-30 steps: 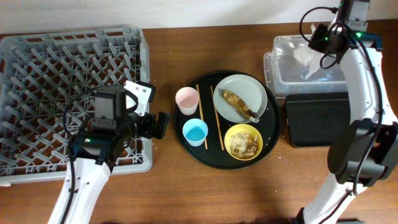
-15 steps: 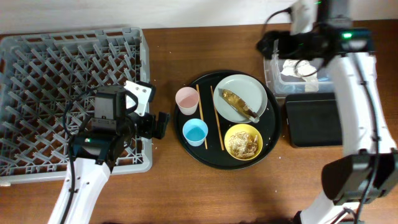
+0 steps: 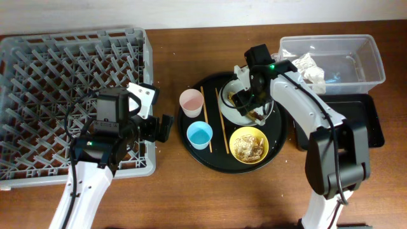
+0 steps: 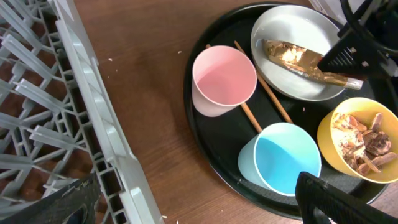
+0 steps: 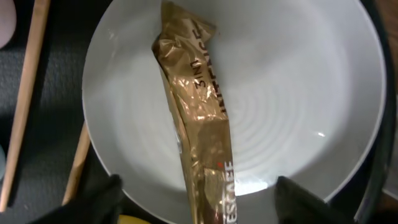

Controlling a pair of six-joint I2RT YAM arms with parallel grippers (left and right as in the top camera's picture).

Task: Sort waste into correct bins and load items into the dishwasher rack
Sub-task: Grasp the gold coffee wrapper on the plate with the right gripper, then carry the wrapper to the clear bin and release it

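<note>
**Overhead and wrist views, sorting at an early stage.** I have the right gripper (image 3: 247, 100) low over the plate (image 3: 270, 95), which sits on the round black tray (image 3: 215, 154). In the right wrist view its fingers (image 5: 93, 199) stand spread wide, one on each side of a gold foil wrapper (image 5: 199, 137) that lies lengthwise across the plate; they grip nothing, and I cannot tell whether they touch the plate.

The left gripper (image 3: 164, 127) hangs beside the edge of the dishwasher rack (image 3: 70, 83), pointing at the tray. Its fingers (image 4: 336, 199) are parted and hold nothing.

*Done, as I judge it:* one crumpled napkin (image 3: 311, 65) lies in the clear tub (image 3: 356, 44) at the far right of the bench (image 3: 172, 57). I see nothing in the uncovered part of the shallow black bin (image 3: 369, 127) in front of it.

*Left to do:*
- The wrapper has yet to be lifted off the plate.
- The yellow bowl (image 3: 248, 145) holds brownish food scraps.
- The pink cup (image 3: 191, 102) and the blue cup (image 3: 200, 135) stand on the tray.
- The two chopsticks (image 3: 224, 124) lie on the tray between the cups and the plate.

No item stands among the rack's pegs, so loading has not begun. Most of the task lies ahead.
</note>
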